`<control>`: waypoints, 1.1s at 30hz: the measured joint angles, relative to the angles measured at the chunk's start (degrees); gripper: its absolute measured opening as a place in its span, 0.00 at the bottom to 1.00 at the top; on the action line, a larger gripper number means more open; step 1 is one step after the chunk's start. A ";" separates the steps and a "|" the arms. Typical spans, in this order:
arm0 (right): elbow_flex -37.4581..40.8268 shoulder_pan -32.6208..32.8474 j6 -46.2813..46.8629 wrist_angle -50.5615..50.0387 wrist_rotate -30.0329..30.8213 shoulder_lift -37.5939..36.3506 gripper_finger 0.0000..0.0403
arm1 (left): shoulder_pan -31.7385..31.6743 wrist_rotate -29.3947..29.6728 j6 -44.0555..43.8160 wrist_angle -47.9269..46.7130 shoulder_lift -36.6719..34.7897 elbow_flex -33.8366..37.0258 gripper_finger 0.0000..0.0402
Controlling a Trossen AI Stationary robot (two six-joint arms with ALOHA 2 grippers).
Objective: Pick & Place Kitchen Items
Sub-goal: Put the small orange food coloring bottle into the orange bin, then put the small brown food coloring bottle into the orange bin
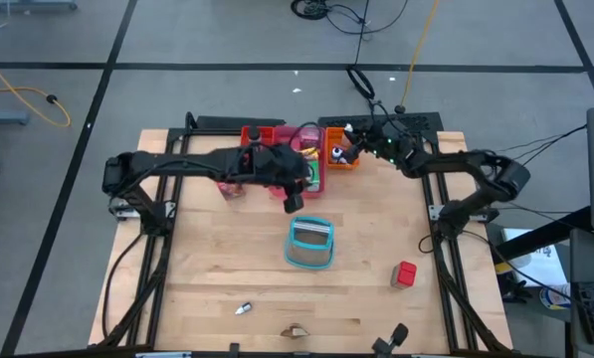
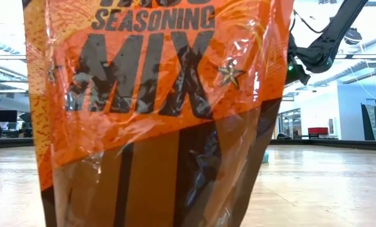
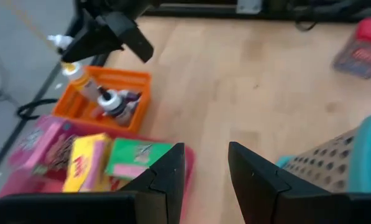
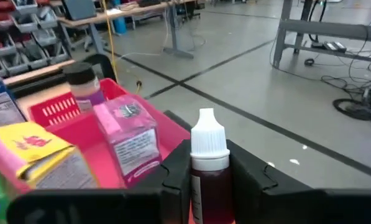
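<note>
From above: left gripper (image 1: 293, 202) hanging over bare wood just in front of the pink tray (image 1: 298, 139), right gripper (image 1: 353, 142) reaching over the orange tray (image 1: 340, 157) at the table's back edge; teal basket (image 1: 309, 243) lying mid-table, red cube (image 1: 405, 274) sitting well apart toward the right front. At table height: an orange seasoning-mix packet (image 2: 156, 107) filling nearly the whole view, a dark arm (image 2: 326, 38) showing at upper right. Past the left wrist: fingers (image 3: 166, 180) standing parted with nothing between them, yellow carton (image 3: 86, 163) and green carton (image 3: 135, 158) lying in the pink tray, small bottles resting in the orange tray. Past the right wrist: fingers (image 4: 176, 177) pinching a white-capped bottle of red liquid (image 4: 208, 168) — held upright beside a pink carton (image 4: 128, 134).
</note>
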State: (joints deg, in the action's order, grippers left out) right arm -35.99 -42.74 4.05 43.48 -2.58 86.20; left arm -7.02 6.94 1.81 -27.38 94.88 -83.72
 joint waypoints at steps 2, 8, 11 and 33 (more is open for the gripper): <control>-0.02 -0.60 1.06 2.66 -0.26 2.06 0.15 | 0.79 2.76 -0.01 -1.39 -0.20 0.00 0.32; -0.02 -0.93 2.80 6.80 -0.56 5.70 0.23 | 2.08 6.98 -0.41 -5.26 -0.49 0.00 0.32; -0.02 -0.76 2.80 7.17 -0.64 6.61 0.30 | 2.08 7.43 -0.55 -6.93 -1.42 0.00 0.32; -0.02 -0.66 2.76 6.55 -0.57 6.20 0.41 | 17.46 5.98 -20.71 -32.46 -15.46 5.46 0.32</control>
State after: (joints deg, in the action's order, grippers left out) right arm -36.01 -43.40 6.81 50.04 -3.15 92.40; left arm 10.44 12.93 -18.89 -59.83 79.42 -78.26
